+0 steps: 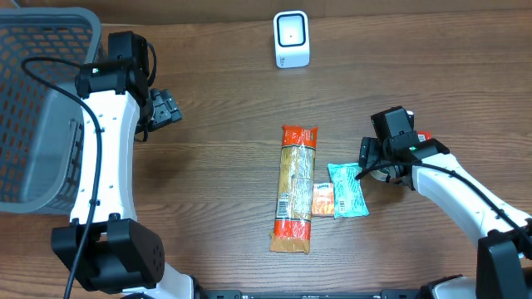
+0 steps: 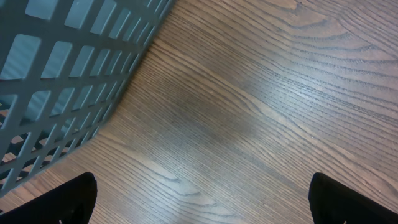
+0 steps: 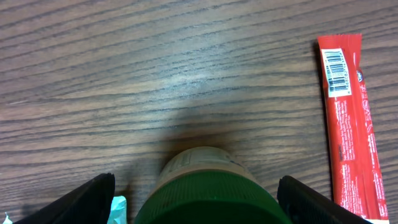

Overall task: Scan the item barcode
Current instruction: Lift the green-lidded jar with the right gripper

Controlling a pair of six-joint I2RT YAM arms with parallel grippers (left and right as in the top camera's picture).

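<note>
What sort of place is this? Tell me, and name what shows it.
Probably a mock shop checkout on a wooden table: a small white boxy scanner, a grey plastic mesh basket, and packaged goods such as a long orange-and-red snack packet.

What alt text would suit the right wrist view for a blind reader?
A green-capped bottle stands between the open fingers of the right gripper on a wooden table. A red packet with a visible barcode lies at the picture's right.
</note>
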